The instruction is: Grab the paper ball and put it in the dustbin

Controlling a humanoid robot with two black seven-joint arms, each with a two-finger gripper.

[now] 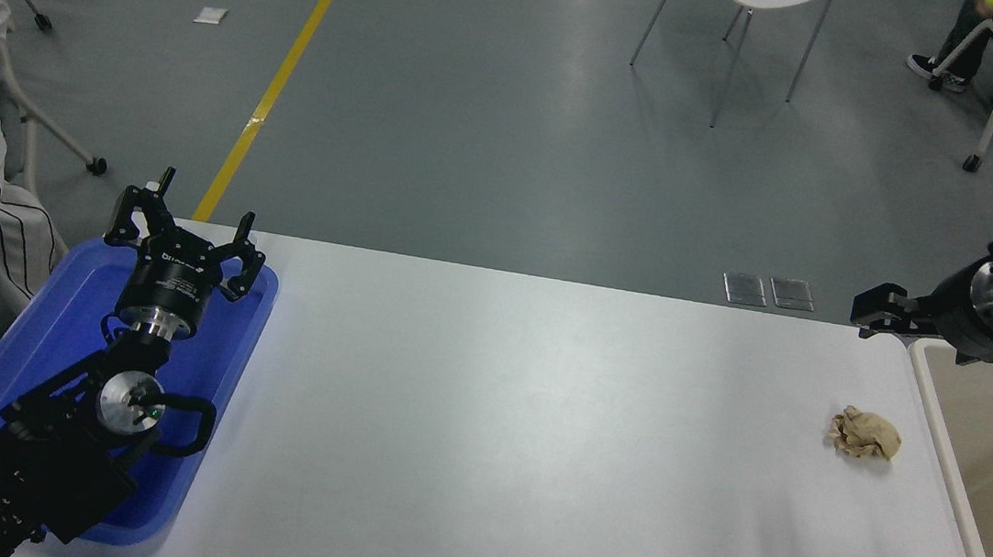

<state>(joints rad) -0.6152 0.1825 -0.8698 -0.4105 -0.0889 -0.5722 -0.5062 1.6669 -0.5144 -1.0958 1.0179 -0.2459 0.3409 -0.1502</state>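
i'm at the reach step: the paper ball (866, 434) lies on the table (518, 428), just beside the dustbin (948, 455). my right gripper (871, 311) hangs beyond it, fingers unreadable. next: descend over it. left gripper (188, 223) parked, fingers spread, above the blue tray (209, 377).

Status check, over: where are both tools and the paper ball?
Left tool open, parked over blue tray. Right tool at right edge above dustbin, empty. Paper ball on table beside dustbin. Path clear.
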